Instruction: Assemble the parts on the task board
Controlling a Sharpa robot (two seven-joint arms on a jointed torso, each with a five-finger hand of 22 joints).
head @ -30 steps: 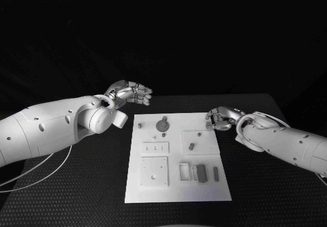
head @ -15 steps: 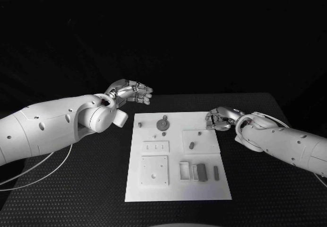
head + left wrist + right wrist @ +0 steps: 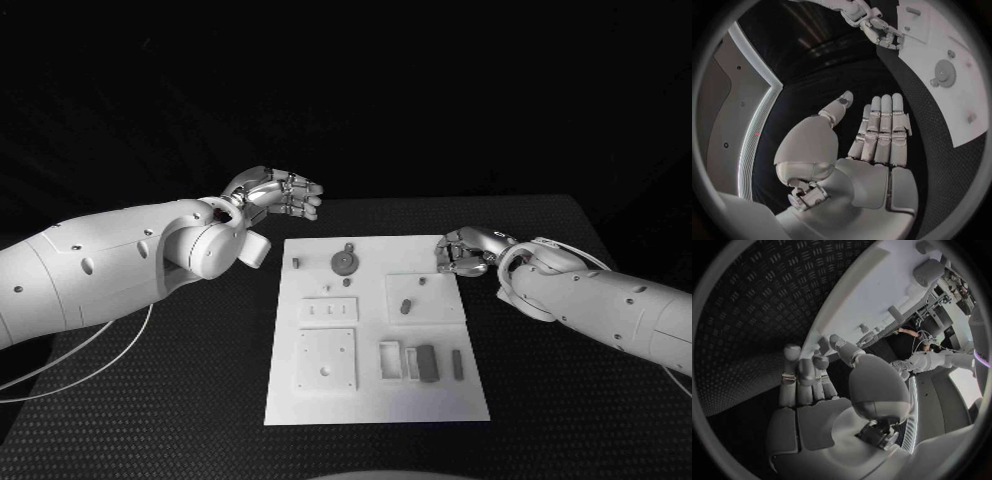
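Observation:
The white task board lies in the middle of the table. On it are grey parts: a round toothed piece near the far edge, a small oblong piece, a dark block and a thin rod. My left hand hovers beyond the board's far left corner; its flat palm and straight fingers hold nothing. My right hand is at the board's far right edge, its fingertips at the edge of the board, with nothing between them.
Raised white plates with holes and an open slot sit on the near half of the board. Black patterned table spreads on both sides. The left wrist view also shows the right hand and the toothed piece.
The left hand has stayed still. The right hand stays at the board's edge, and the parts have not moved.

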